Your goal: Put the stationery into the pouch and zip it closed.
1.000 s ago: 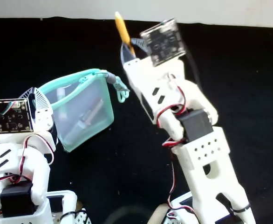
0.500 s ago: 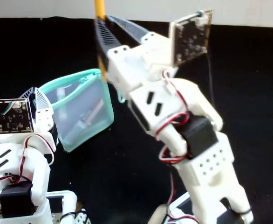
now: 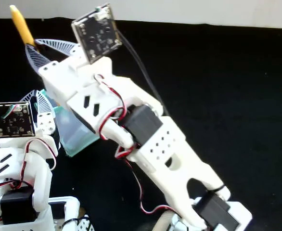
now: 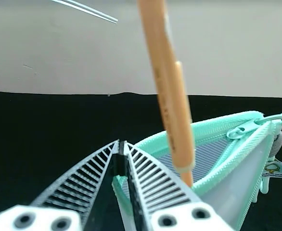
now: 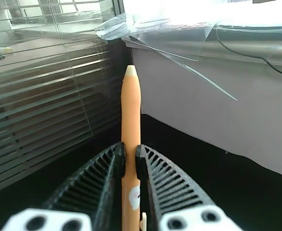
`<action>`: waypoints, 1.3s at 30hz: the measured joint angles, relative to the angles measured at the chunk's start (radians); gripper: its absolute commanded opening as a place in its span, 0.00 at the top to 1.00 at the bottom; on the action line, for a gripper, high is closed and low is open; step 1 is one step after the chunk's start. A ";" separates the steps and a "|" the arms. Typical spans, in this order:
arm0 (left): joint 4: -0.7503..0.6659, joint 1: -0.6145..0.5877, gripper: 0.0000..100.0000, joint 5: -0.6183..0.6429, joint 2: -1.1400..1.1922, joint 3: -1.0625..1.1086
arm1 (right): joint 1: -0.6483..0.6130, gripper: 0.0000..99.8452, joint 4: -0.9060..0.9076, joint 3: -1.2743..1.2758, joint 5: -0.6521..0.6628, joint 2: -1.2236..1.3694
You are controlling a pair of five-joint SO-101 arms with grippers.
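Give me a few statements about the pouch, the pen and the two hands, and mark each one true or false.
1. The right hand is shut on the orange pen. True.
2. The pouch is zipped closed. False: its mouth is open.
3. The left hand pinches the pouch's rim. True.
4. The orange pen is held level. False: it stands upright in the right hand.
5. The pouch is red. False: it is mint green.
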 measured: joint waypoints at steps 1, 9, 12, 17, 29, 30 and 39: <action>0.000 0.008 0.99 0.000 0.000 0.000 | -0.003 0.99 0.000 -0.006 0.000 0.014; 0.000 0.026 0.99 0.000 0.000 0.000 | -0.035 0.99 -0.011 -0.011 0.084 0.094; 0.000 0.026 0.99 0.000 0.000 0.000 | -0.035 0.99 -0.014 -0.008 0.094 0.107; 0.000 0.026 0.99 0.000 0.000 0.000 | -0.035 0.99 -0.017 0.080 0.100 0.098; 0.000 0.026 0.99 0.000 -0.029 0.009 | -0.020 0.92 -0.018 0.377 0.264 -0.129; 0.000 0.026 0.99 0.000 -0.029 0.009 | -0.020 0.89 -0.018 0.390 0.264 -0.138; 0.000 0.026 0.99 0.000 -0.029 0.014 | -0.020 0.69 0.026 0.390 0.267 -0.155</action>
